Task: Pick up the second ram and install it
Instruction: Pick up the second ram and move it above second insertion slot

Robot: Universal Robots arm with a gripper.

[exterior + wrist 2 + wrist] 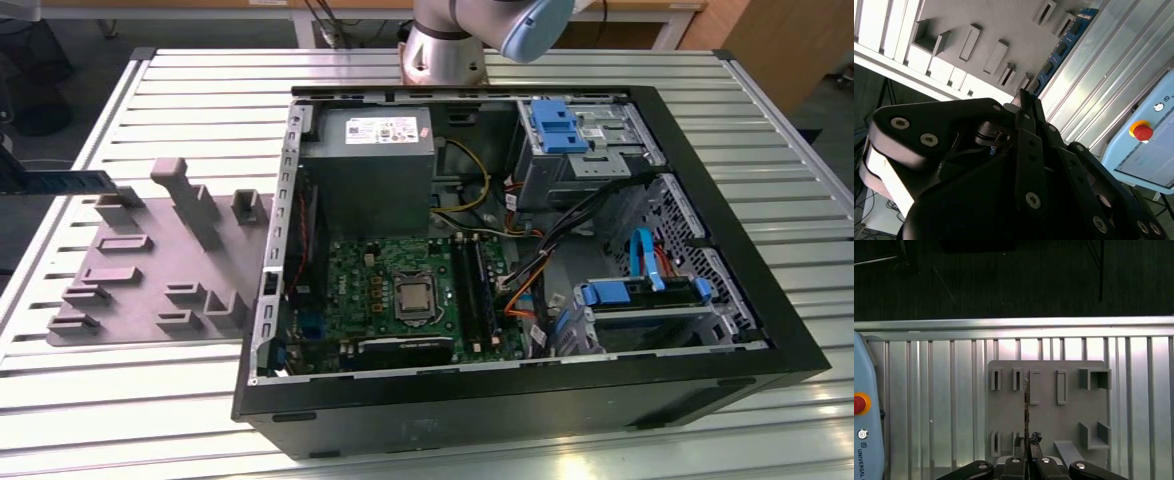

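Bright, even overhead light washed the slatted metal table [160, 90], and white glare ran along its ribs in both wrist views. Soft shadow pooled inside the open computer case [747, 330]. The black gripper [1026, 97], clamped on the second ram [1064, 46], sat in shade. The floor [1004, 280] beyond the table looked almost black.

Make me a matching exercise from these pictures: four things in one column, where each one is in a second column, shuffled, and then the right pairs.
Things
1. second ram
2. grey fixture plate
3. green motherboard
4. red button

Places
A. inside the open computer case
B. on the light-blue pendant
C. gripped in the end effector
D. on the slatted table, at the exterior view's left of the case

Pairs: 1-C, 2-D, 3-A, 4-B
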